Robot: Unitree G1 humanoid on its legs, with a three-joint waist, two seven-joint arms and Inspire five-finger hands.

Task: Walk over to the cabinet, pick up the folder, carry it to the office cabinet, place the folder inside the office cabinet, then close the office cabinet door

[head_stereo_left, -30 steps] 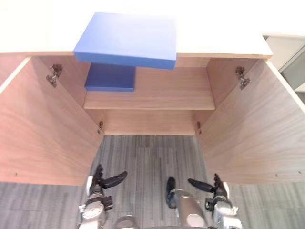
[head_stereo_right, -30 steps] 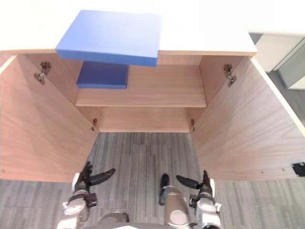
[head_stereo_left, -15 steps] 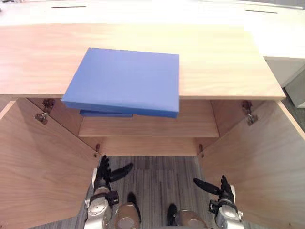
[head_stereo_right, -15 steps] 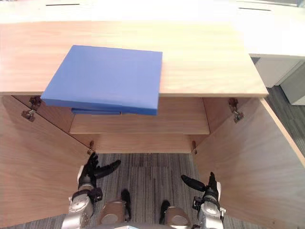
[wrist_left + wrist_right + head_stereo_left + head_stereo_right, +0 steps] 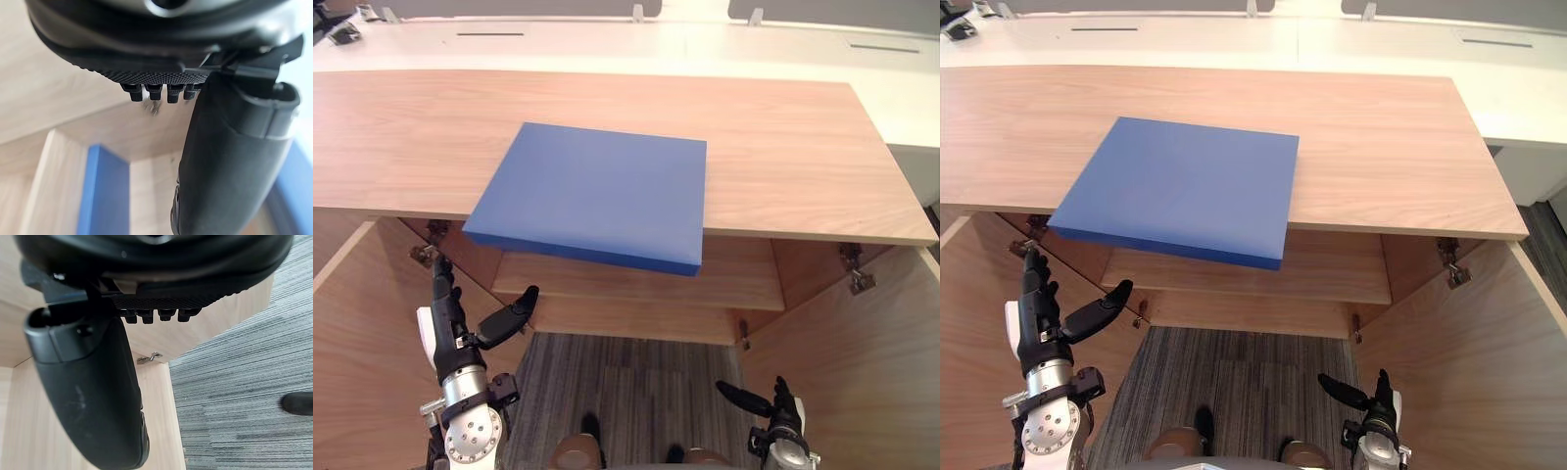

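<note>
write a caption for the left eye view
Blue folder overhangs the cabinet's front edge; left hand open below its left corner, right hand open lower down.

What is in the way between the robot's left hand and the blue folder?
Nothing visible. The left hand is open and hangs in front of the open cabinet, just below the folder, whose near edge sticks out past the cabinet top. Only air lies between them.
</note>
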